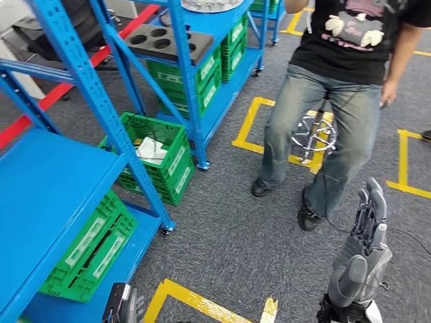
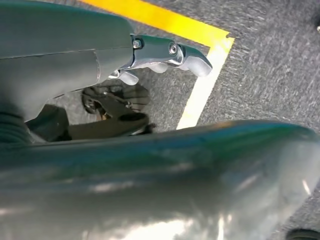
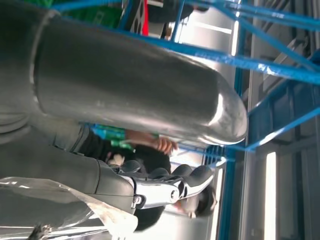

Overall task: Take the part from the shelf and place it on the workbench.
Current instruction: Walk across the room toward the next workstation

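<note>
A black tray with round holes point(image 1: 168, 40) lies on the far blue shelf point(image 1: 213, 101), with a round silver part point(image 1: 211, 5) on the same level beyond it. My right hand point(image 1: 366, 249) is raised at the lower right, fingers straight and thumb apart, with nothing in it. In the right wrist view that hand point(image 3: 151, 187) points toward the shelf frames and the person. My left hand point(image 1: 122, 306) hangs low beside the near blue shelf point(image 1: 46, 195). In the left wrist view its fingers point(image 2: 170, 52) stretch out over the carpet, holding nothing.
A person in jeans point(image 1: 330, 101) stands ahead on the right, by a stool base point(image 1: 315, 134). Green crates point(image 1: 162, 158) point(image 1: 91, 249) sit on the floor and the low shelf; one holds a white object point(image 1: 151, 149). Yellow tape point(image 1: 203, 306) point(image 2: 196, 95) marks the grey carpet.
</note>
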Motion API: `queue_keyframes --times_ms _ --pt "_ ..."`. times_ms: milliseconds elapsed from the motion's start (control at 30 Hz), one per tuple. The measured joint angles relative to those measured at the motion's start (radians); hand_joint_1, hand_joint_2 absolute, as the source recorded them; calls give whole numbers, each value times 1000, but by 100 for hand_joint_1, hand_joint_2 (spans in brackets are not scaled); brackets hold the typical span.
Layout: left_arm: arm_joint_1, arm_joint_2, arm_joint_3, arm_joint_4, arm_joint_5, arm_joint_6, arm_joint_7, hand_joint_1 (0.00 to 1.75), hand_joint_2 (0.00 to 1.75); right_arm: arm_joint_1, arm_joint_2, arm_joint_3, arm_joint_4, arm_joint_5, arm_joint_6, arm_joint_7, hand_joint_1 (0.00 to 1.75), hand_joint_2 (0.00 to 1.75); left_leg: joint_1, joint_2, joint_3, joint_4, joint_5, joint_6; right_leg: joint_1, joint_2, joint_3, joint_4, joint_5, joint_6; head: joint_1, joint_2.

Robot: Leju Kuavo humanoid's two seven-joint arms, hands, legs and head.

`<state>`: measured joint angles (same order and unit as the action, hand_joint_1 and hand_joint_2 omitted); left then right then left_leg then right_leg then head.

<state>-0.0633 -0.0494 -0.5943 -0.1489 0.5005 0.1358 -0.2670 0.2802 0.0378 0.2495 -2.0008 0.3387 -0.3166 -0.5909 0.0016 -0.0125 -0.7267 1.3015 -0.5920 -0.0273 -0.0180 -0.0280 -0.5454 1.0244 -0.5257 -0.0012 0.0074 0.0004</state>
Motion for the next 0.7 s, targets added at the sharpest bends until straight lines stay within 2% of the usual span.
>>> queue_keyframes --times_ms 33,67,100,167,200,233,300,333,367,433,467,500,533,567,600,633,667,700 --pt "1 0 0 0 0 0 0 0 0 0 0 0 0 0 0 0 0 0 0 1 1 2 10 1 1 -13 2 0 -2 -1 0 0" --pt "2 0 0 0 0 0 0 0 0 0 0 0 0 0 0 0 0 0 0 5 21 -36 38 4 2 -25 5 0 -4 -1 0 0" --pt "2 0 0 0 0 0 -1 0 0 0 0 -1 -2 0 -1 0 0 0 -3 17 56 -102 75 10 3 -37 9 0 -7 0 0 0" --pt "0 1 0 0 0 0 -4 0 0 1 1 -2 -5 3 -3 -3 0 0 -15 65 121 -226 118 24 9 -58 17 0 -14 4 0 0" --pt "-2 1 0 0 0 1 -6 0 0 2 2 -3 -7 4 -3 -4 0 0 -21 83 136 -258 123 30 11 -68 19 -1 -17 8 0 0" --pt "-3 1 0 0 0 1 -8 0 0 3 2 -3 -8 6 -3 -5 0 0 -25 89 139 -269 119 34 13 -79 21 -2 -19 13 0 0" --pt "-1 1 0 0 2 3 -10 0 0 3 4 -4 -10 7 -1 -6 0 0 -23 67 140 -281 122 41 13 -95 26 -5 -24 24 0 0" --pt "0 1 0 0 3 4 -10 0 0 2 4 -5 -11 8 0 -7 0 0 -19 56 144 -288 126 46 11 -82 25 2 -33 29 1 0" --pt "0 1 0 0 4 5 -9 0 0 2 5 -5 -13 8 1 -8 0 0 -15 44 148 -295 130 52 10 -57 15 27 -51 33 3 0" --pt "-3 1 0 0 8 7 -9 0 0 6 5 -7 -14 7 2 -8 0 0 -10 20 151 -301 133 59 7 4 -42 141 -106 38 8 0" --pt "-4 0 0 0 10 7 -8 0 0 8 5 -9 -14 6 2 -8 0 0 -9 7 151 -300 134 60 6 18 -80 210 -131 40 9 0" --pt "-4 0 0 0 12 8 -8 0 0 11 5 -10 -14 6 3 -8 0 0 -9 -7 151 -300 133 60 5 24 -111 260 -141 42 10 0" --pt "-3 0 0 0 13 8 -8 0 0 13 5 -12 -14 6 3 -8 0 0 -8 -21 152 -300 133 60 5 26 -125 274 -130 44 10 0" --pt "-2 0 0 0 14 8 -8 0 0 14 6 -13 -14 5 3 -8 0 0 -7 -35 153 -299 132 58 4 27 -120 247 -100 45 10 0" --pt "-2 0 0 0 14 8 -8 0 0 14 6 -14 -14 5 4 -8 0 0 -5 -50 155 -297 131 56 1 35 -97 186 -56 47 10 0" --pt "-2 0 0 0 14 8 -8 0 0 13 6 -15 -14 5 5 -8 0 0 -3 -64 154 -293 128 52 -3 58 -69 119 -22 49 10 0" --pt "-3 0 0 0 13 8 -9 0 0 13 6 -16 -14 5 6 -8 0 0 -3 -78 150 -286 125 46 -8 86 -42 61 0 49 10 0" --pt "-4 -1 0 0 13 8 -9 0 0 12 6 -17 -14 5 9 -7 0 0 -2 -90 144 -281 125 39 -11 109 -26 27 8 46 10 0"
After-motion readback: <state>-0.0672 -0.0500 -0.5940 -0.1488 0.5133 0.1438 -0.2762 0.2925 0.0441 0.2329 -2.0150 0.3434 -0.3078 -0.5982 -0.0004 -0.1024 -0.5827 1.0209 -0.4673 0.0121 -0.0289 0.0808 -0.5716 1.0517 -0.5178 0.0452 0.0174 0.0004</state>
